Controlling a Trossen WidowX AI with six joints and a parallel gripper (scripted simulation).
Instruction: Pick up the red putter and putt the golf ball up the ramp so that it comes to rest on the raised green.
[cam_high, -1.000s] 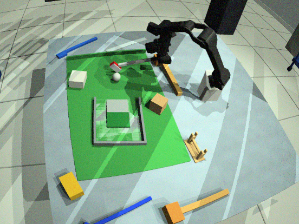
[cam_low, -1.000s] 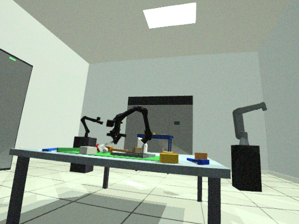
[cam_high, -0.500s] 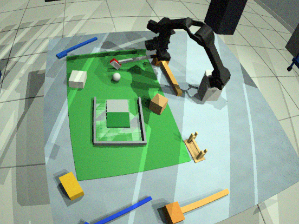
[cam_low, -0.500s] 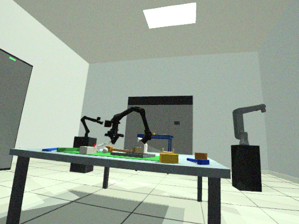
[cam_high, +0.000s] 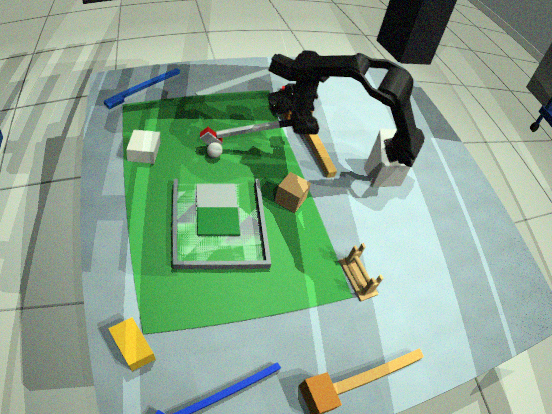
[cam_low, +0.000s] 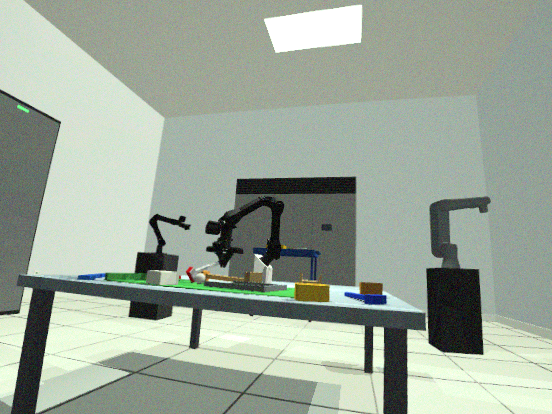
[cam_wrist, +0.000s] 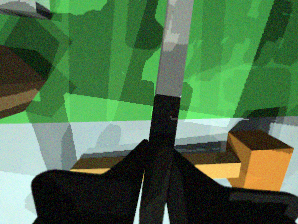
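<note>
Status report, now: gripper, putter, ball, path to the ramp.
Gripper shut on putter shaft. Red head right behind golf ball, on the far side from the ramp. No object between ball and ramp; white block and brown block off to the sides.

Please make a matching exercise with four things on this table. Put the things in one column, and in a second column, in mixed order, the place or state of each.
1 red putter
2 golf ball
3 white block
4 yellow block

a lies off the green mat, near a table corner
b gripped by the gripper
c sits just beside the putter head
d stands on the mat's edge

Pairs: 1-b, 2-c, 3-d, 4-a
</note>
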